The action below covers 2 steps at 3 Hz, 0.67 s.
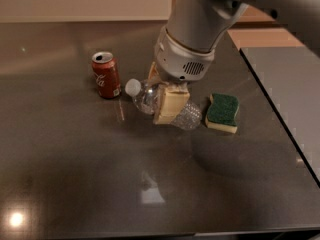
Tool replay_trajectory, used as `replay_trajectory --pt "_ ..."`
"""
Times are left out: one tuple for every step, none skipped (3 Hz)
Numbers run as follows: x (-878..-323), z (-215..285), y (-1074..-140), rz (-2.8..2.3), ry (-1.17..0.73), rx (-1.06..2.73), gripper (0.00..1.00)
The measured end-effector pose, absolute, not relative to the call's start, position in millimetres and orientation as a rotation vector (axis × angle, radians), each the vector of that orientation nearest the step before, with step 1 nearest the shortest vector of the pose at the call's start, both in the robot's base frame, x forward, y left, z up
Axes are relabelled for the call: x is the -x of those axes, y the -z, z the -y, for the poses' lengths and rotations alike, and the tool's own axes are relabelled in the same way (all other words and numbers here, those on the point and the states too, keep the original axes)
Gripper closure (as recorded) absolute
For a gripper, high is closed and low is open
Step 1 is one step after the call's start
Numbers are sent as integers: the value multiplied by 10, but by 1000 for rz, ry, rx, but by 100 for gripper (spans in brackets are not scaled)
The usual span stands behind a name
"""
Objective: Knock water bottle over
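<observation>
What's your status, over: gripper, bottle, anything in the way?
Gripper at table centre, shut on bottle. Bottle tipped nearly flat, cap toward can. Can left, sponge right, neither touching.

- You have one water bottle (189,116) held above the counter (75,164).
- You have one red soda can (106,75).
- You have one green sponge (223,113).
- You have one gripper (161,100), mid-counter, its two fingers (171,104) clasping the water bottle.
</observation>
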State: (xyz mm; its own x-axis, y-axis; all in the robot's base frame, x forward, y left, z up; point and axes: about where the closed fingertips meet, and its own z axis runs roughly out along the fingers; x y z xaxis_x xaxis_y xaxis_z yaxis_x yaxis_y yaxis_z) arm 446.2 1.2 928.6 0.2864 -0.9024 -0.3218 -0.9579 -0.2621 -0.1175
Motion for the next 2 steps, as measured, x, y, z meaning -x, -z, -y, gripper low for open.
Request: replay_trajectory --pt "-4513 -20 -9088 -1725 -179 2351 100" --pt "-4517 -33 -8909 -1735 -117 2421 100"
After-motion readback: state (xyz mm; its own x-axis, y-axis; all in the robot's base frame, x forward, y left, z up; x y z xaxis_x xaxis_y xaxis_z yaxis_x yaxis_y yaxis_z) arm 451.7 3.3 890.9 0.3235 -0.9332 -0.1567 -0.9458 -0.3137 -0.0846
